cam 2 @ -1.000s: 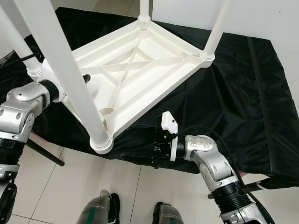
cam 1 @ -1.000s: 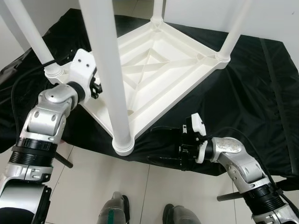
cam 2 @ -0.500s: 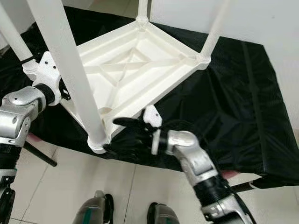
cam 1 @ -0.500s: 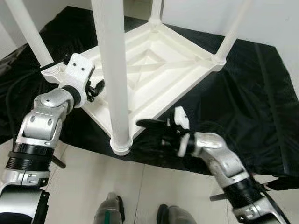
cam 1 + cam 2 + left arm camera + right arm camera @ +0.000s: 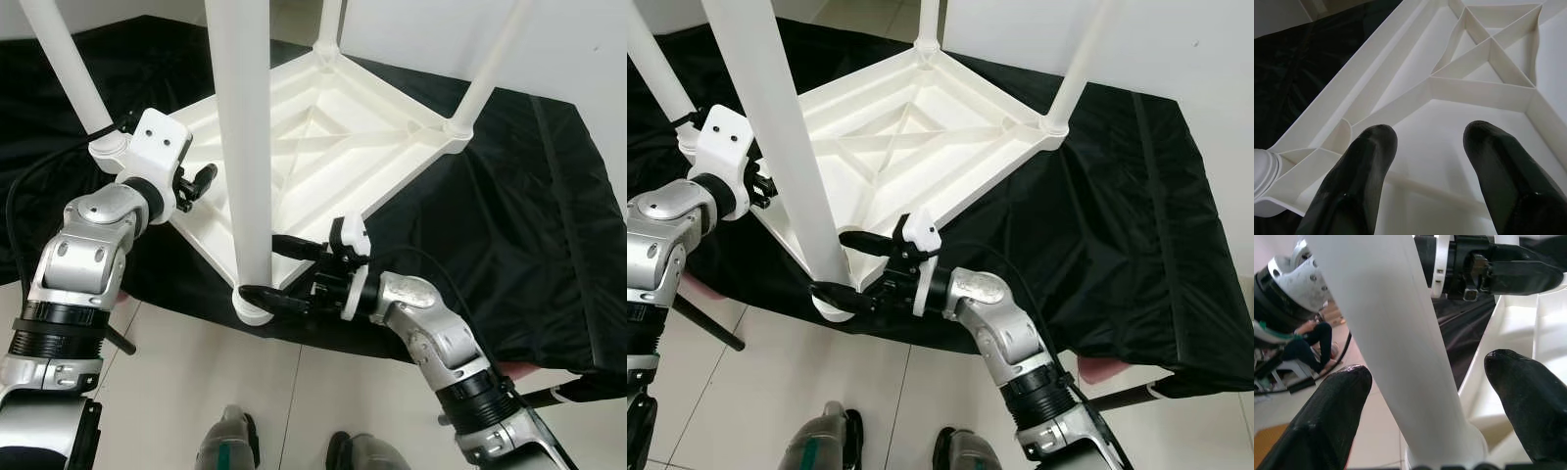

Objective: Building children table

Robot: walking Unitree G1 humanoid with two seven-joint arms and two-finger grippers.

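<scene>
While the white plastic children's table (image 5: 333,147) lies upside down on the black cloth-covered bench (image 5: 529,196), its four white round legs stand straight up from its corners. Its nearest corner lies just inside the bench's front edge. The right gripper (image 5: 854,266) reaches in at that corner, its two black fingers spread wide on either side of the nearest white leg (image 5: 243,147), low by the socket; from where I stand I cannot tell whether they touch it. The left gripper (image 5: 199,181) sits at the table's left corner, jaws apart, its fingers (image 5: 1356,166) hovering over the ribbed underside inside the rim, gripping nothing. In the right wrist view, a seated person (image 5: 1308,345) shows in the background.
</scene>
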